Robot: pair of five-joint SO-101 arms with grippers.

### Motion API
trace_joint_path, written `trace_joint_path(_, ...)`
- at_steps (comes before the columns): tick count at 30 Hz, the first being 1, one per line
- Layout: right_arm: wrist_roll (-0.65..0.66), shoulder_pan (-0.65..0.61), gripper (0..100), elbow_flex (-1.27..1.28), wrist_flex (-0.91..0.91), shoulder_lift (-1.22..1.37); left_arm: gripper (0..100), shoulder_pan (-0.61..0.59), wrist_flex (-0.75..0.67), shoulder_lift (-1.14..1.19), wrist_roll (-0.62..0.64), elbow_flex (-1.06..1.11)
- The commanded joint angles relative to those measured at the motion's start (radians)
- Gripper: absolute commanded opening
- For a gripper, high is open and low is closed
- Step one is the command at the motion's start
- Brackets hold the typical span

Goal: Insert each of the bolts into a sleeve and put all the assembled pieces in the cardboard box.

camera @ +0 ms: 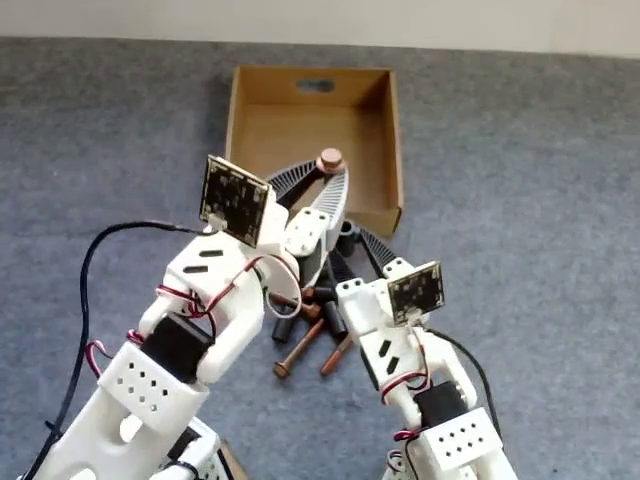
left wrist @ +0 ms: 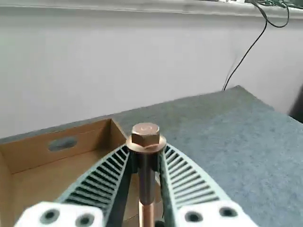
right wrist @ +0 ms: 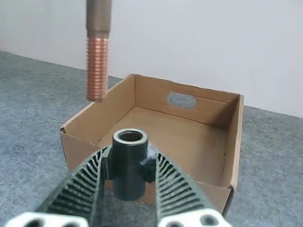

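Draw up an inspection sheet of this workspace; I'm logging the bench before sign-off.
Surface: grey mat, flat.
Job's things: cardboard box, no piece seen inside; heap of loose bolts and sleeves between the arms.
Clutter: nothing seen.
End effectors: left end effector shut on a bolt; right end effector shut on a sleeve; bolt not yet in the sleeve.
Cables: black cable loops over the mat; second cable hangs in the background.
Surroundings: pale wall.
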Motion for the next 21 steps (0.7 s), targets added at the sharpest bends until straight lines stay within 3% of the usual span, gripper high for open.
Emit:
trace_joint_path(1,0.003,-0.007,0.7,-0.004,-0.024,-0.015,1,0.03,-0.025,-0.019,0.008,-0.005)
trace_joint_path(6,0.003,-0.008,0.7,-0.004,-0.024,-0.013,1,0.058,-0.026,-0.019,0.014,0.035)
trace_joint_path(11,0.003,-0.008,0.7,-0.004,-0.024,-0.013,1,0.021,-0.068,-0.019,0.12,0.048)
trace_joint_path(21,0.003,-0.008,0.7,-0.002,-0.024,-0.012,1,0.001,-0.104,0.018,0.126,0.044)
